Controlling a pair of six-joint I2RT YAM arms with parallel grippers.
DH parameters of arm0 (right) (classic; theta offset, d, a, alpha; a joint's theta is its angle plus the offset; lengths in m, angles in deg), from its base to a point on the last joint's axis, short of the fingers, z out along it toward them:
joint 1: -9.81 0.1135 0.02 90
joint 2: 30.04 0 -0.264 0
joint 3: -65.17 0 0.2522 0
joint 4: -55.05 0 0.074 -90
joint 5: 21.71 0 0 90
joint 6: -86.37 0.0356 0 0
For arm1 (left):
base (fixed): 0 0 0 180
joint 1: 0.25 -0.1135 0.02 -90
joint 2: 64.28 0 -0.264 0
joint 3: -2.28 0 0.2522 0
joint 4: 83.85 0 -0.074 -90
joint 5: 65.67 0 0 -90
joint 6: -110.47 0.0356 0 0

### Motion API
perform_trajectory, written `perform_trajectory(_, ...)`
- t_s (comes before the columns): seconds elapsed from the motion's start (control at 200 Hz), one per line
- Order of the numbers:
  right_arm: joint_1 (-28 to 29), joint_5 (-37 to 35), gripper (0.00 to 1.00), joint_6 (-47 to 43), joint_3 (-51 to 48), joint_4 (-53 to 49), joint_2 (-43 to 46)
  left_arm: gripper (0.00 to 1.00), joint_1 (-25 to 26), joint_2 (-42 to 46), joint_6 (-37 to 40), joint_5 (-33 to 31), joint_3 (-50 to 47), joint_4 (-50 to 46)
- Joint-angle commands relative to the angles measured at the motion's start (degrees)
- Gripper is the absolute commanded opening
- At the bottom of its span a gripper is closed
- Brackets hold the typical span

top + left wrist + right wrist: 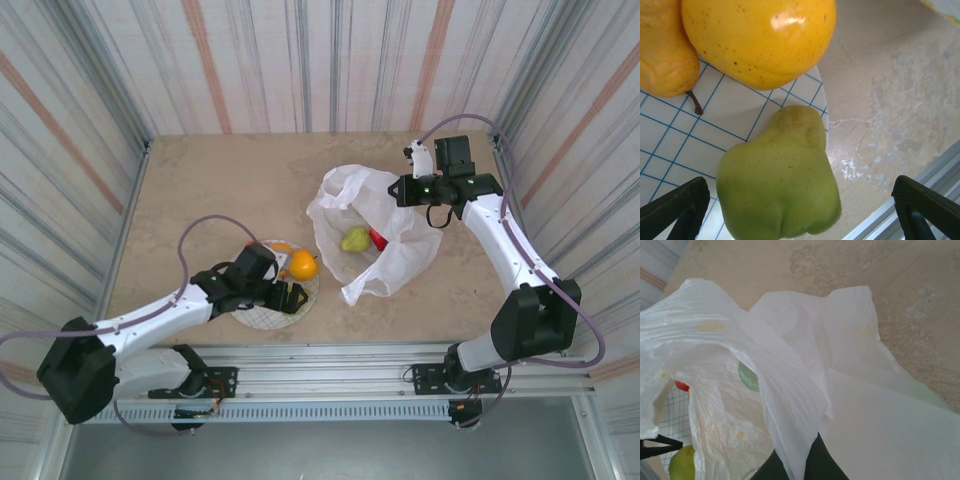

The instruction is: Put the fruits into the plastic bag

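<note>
Your left jaws stand wide open either side of the green pear (780,175) on the plate (670,145). Your right jaws grip the plastic bag (400,262) on the bench (200,180), two fruits (355,240) inside.

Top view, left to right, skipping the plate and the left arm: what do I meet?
orange fruit → green pear → red fruit → right gripper, shut on the plastic bag

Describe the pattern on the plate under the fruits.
The plate is white with a thin blue grid; the left wrist view shows it best.
</note>
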Motion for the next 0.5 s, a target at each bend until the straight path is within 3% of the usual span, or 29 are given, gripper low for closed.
perform_trajectory(0.0,-0.06,1.76,0.0,0.97,-0.8,-0.32,0.45,0.99,0.57,-2.22,1.82,-2.05,-0.44,0.95)
perform_trajectory(0.185,0.19,2.05,0.0,0.92,-0.8,-0.57,0.13,0.97,1.96,-4.57,1.92,-3.72,-0.6,1.38)
perform_trajectory(0.496,0.46,1.99,0.0,0.83,-0.65,-0.67,-0.28,0.71,2.16,-6.54,1.05,-2.04,-1.11,2.8)
